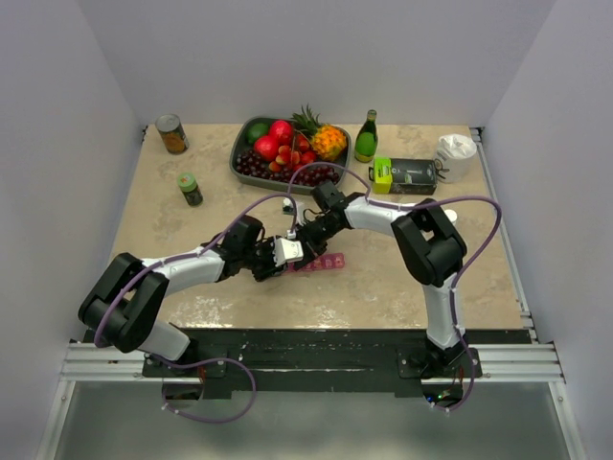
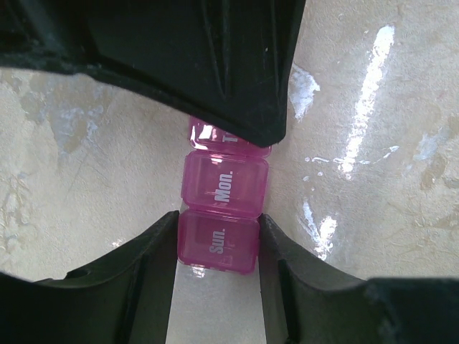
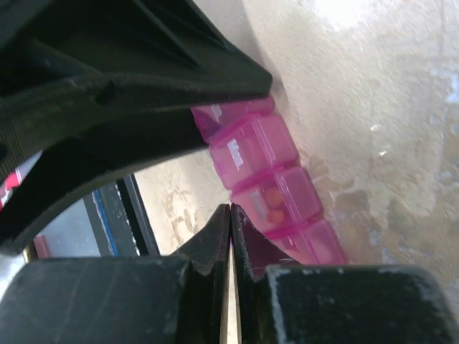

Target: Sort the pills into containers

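Note:
The containers are a pink translucent pill-organiser strip (image 1: 327, 261) lying mid-table. In the left wrist view the strip (image 2: 224, 179) shows lids marked "Sun." and "Mon.". My left gripper (image 2: 219, 221) is shut on the "Sun." end, one finger on each side. My right gripper (image 3: 230, 210) is shut with nothing between its fingers, and its tips sit against the side of the strip (image 3: 254, 154). Orange pills (image 3: 274, 203) show through one closed compartment. From above, the left gripper (image 1: 290, 255) and right gripper (image 1: 305, 238) meet over the strip's left end. The right gripper's body hides the strip's far part in the left wrist view.
A tray of fruit (image 1: 239, 161) stands at the back. Around it are a green bottle (image 1: 366, 137), a can (image 1: 172, 134), a green-capped jar (image 1: 191, 189), a black box with a green end (image 1: 407, 174) and a white cup (image 1: 456, 153). A small white bottle (image 1: 288, 205) stands beside the right arm.

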Robot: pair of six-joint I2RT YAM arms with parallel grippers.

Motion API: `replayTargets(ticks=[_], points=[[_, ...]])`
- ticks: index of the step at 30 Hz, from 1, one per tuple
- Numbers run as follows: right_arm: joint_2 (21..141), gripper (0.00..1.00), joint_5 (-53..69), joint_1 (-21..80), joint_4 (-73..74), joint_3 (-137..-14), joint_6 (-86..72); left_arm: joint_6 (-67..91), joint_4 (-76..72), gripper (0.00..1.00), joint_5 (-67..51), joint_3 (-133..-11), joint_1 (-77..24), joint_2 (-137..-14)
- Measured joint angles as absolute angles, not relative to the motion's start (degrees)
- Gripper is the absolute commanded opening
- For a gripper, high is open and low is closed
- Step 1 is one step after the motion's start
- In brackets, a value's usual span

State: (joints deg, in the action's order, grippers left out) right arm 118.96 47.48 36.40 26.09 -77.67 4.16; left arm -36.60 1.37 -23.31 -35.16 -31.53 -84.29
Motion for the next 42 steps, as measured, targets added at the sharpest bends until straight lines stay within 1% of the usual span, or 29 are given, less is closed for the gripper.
replayTargets(ticks=[2, 5, 7, 9, 11, 12, 13, 14, 15, 16, 17, 22, 24, 25, 26, 27, 31, 35, 38, 42], points=[[118.91, 0.05, 46.98, 36.71, 25.43, -77.76, 3.38, -36.6, 1.37, 0.12, -23.29, -35.16, -31.53, -84.29], [118.91, 0.08, 46.65, 36.93, 25.15, -78.0, 2.98, -36.6, 1.37, 0.12, -23.24, -35.16, -31.53, -84.29], [118.91, 0.13, 47.57, 36.75, 25.39, -78.32, 3.55, -36.6, 1.37, 0.13, -23.24, -35.16, -31.53, -84.29], [118.91, 0.22, 48.42, 36.45, 26.46, -78.96, 4.95, -36.51, 1.34, 0.16, -23.2, -35.16, -31.53, -84.29], [118.89, 0.28, 49.23, 35.81, 28.08, -80.05, 7.01, -36.07, 1.28, 0.34, -23.16, -35.16, -31.53, -84.29], [118.85, 0.32, 49.6, 35.18, 28.95, -80.62, 8.19, -35.77, 1.21, 0.51, -23.07, -35.16, -31.53, -84.29], [118.65, 0.34, 50.15, 34.48, 29.67, -81.14, 9.3, -35.44, 1.13, 0.6, -22.92, -35.16, -31.53, -84.29], [118.3, 0.35, 50.41, 33.63, 30.33, -81.47, 10.39, -34.98, 1.06, 0.71, -22.65, -35.18, -31.53, -84.29], [117.6, 0.38, 50.54, 32.64, 30.94, -81.58, 11.53, -34.68, 1.06, 0.92, -22.31, -35.2, -31.53, -84.27], [116.64, 0.41, 50.5, 31.51, 31.86, -81.62, 12.58, -33.71, 1.06, 0.99, -22.11, -35.22, -31.53, -84.16], [115.55, 0.44, 50.46, 30.26, 32.71, -81.62, 13.72, -33.52, 1.1, 0.99, -21.63, -35.31, -31.53, -83.85], [107.46, 0.56, 49.5, 24.75, 36.25, -81.65, 18.92, -30.96, 1.06, 0.99, -20.53, -35.31, -31.53, -80.73], [103.9, 0.65, 48.27, 23.18, 37.54, -81.71, 21.17, -30.3, 0.97, 0.99, -20.6, -35.31, -31.53, -78.08], [102.13, 0.7, 47.18, 22.57, 38.81, -82.04, 22.46, -29.45, 0.97, 0.99, -20.62, -35.31, -31.51, -76.25], [100.36, 0.88, 45.91, 22.02, 40.05, -82.5, 23.83, -28.88, 1.06, 0.99, -20.8, -35.31, -31.33, -74.04], [98.67, 0.99, 44.34, 21.63, 41.01, -82.98, 25.06, -27.88, 0.8, 0.99, -21.02, -35.31, -31.14, -71.07], [90.76, 0.99, 38.15, 19.51, 41.87, -83.61, 27.68, -20.95, -2.28, 0.99, -19.38, -35.18, -29.85, -58.54], [80.86, 0.99, 31.79, 14.46, 38.57, -83.68, 23.83, -8.34, -4.32, 0.99, -9.41, -36.4, -28.47, -45.98], [74.89, 0.99, 27.2, 11.2, 36.29, -83.92, 19.38, -1.1, -1.04, 0.99, -2.68, -41.43, -27.73, -41.6], [69.32, 0.99, 19.46, 10.94, 33.58, -84.09, 11.62, 4.1, 1.72, 0.99, 2.07, -46.65, -27.44, -37.34]])
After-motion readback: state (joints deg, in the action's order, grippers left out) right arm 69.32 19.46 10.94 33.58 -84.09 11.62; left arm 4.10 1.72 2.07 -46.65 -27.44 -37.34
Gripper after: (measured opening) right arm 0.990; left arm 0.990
